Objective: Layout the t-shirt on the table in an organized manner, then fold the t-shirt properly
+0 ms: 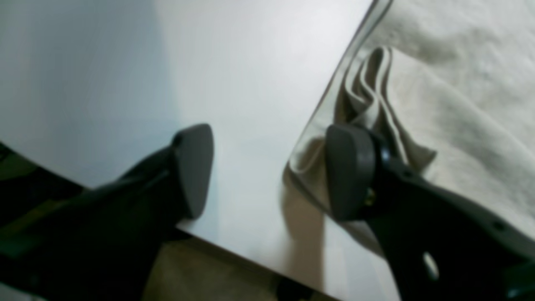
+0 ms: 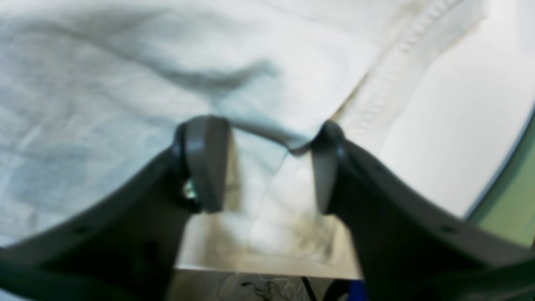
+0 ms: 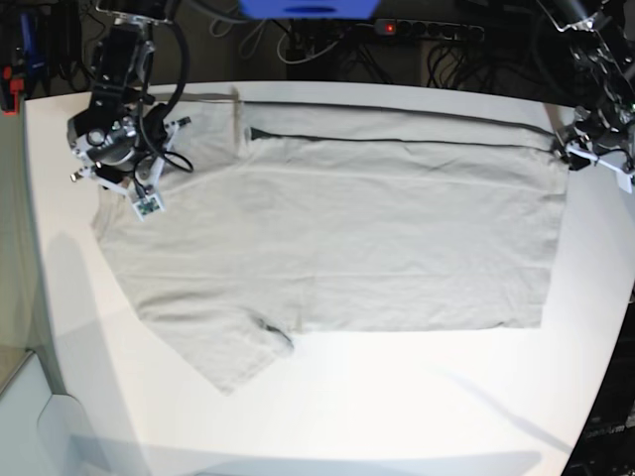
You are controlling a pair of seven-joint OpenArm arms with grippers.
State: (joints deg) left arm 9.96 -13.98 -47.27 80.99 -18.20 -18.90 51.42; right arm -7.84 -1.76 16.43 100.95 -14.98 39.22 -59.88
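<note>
Nearest the camera, bare white table (image 3: pixel 327 407) runs up to the t-shirt (image 3: pixel 377 248), spread flat across the middle with one sleeve (image 3: pixel 228 352) angling toward the front edge. At the far left of the base view the right gripper (image 2: pixel 261 163) hangs low over the shirt's shoulder end, jaws parted with cloth lying between them, nothing pinched. Far right, the left gripper (image 1: pixel 267 171) sits at the hem corner (image 1: pixel 368 96), jaws wide apart, one finger (image 1: pixel 349 171) over bunched folds, the other over table.
</note>
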